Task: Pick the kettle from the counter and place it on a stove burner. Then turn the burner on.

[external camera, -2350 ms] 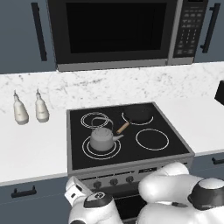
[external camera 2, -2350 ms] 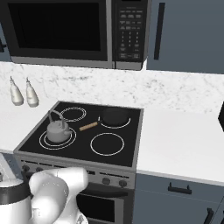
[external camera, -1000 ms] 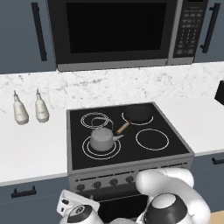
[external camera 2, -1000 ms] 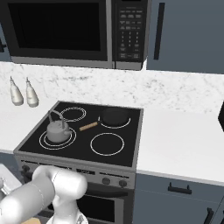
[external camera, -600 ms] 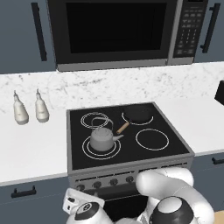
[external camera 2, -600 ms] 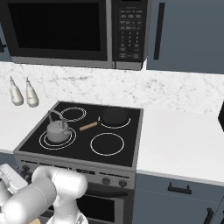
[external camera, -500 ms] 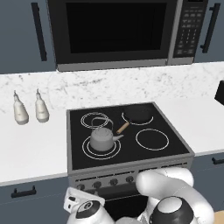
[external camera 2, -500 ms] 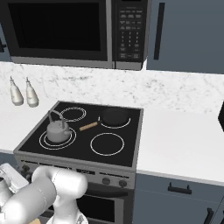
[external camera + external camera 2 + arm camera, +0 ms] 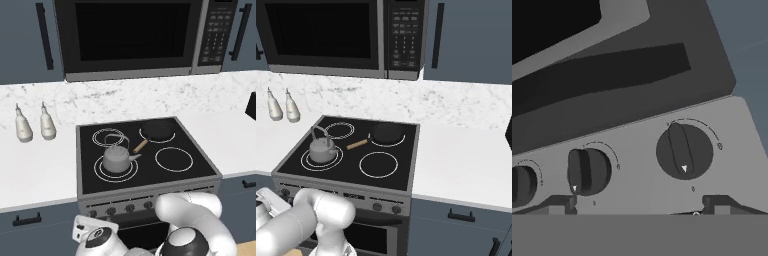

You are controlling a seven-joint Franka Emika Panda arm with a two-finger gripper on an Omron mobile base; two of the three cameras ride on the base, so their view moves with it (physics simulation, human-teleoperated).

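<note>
The grey kettle [image 9: 116, 159] [image 9: 322, 149] stands upright on the front-left stove burner [image 9: 100, 172] [image 9: 308, 162], the largest double ring on the black glass. White counter [image 9: 35, 170] [image 9: 456, 165] lies on both sides of the stove. My gripper [image 9: 639, 206] is low in front of the stove's control panel, open, with nothing between its fingertips [image 9: 562, 204]. A dark round knob [image 9: 684, 150] sits just ahead of it toward one fingertip, and a second knob [image 9: 587, 171] lies toward the other. The hand's white body [image 9: 92, 235] hangs below the knob row [image 9: 130, 207].
A dark pan [image 9: 157, 131] [image 9: 387, 133] with a wooden handle rests on the back-right burner. Two white bottles [image 9: 23, 125] [image 9: 47, 122] stand on the left counter. A microwave [image 9: 130, 35] hangs above the stove. A black object [image 9: 251, 105] pokes in at the right edge.
Since 2.4 s ago the arm has folded lower in front of the stove. Over the last half second the hand has barely moved. The kettle has stayed on its burner.
</note>
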